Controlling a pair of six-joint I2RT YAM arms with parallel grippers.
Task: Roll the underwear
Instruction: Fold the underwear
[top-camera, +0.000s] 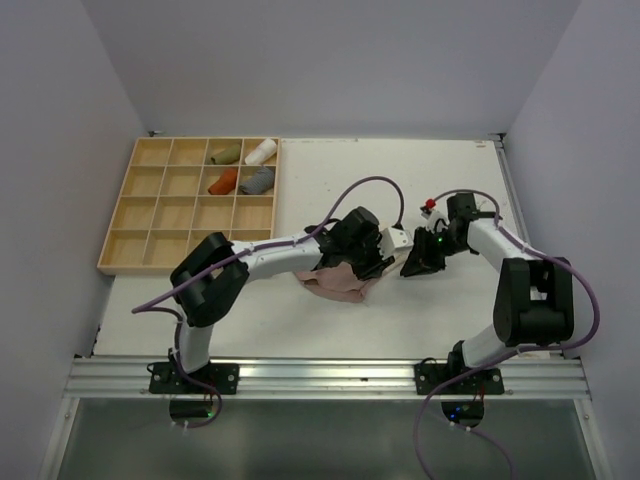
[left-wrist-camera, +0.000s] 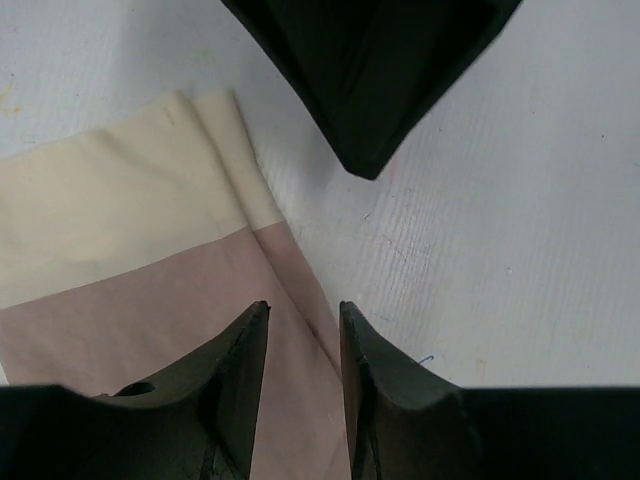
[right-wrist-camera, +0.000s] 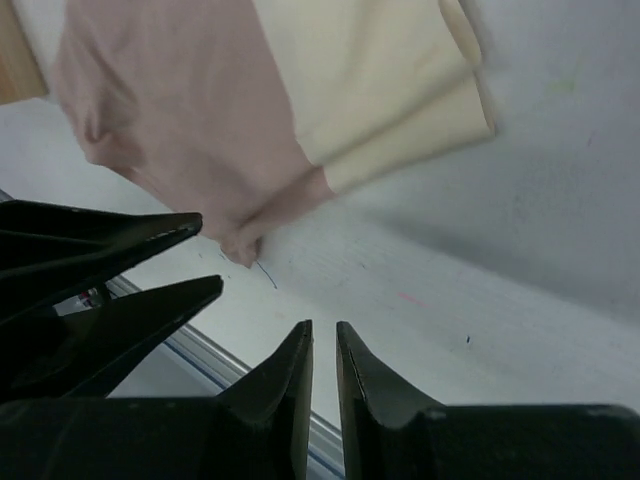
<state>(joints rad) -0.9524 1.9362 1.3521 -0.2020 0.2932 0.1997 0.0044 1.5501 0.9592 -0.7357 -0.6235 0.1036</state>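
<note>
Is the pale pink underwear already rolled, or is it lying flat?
Flat, not rolled. In the left wrist view the pale pink underwear lies smooth on the table, with no coil visible.

The left gripper (left-wrist-camera: 304, 312) hangs low over the white desk (left-wrist-camera: 520, 260), its two dark fingers (left-wrist-camera: 235, 380) a little apart with nothing clamped between them. Under and beside them lies the pale pink underwear (left-wrist-camera: 150, 300), flat, its folded edge running through the gap between the fingertips. A cream band (left-wrist-camera: 110, 210) forms the garment's far part. Beyond the fingertips a black pointed part (left-wrist-camera: 370, 70) reaches in, its tip just clear of the cloth.
</note>
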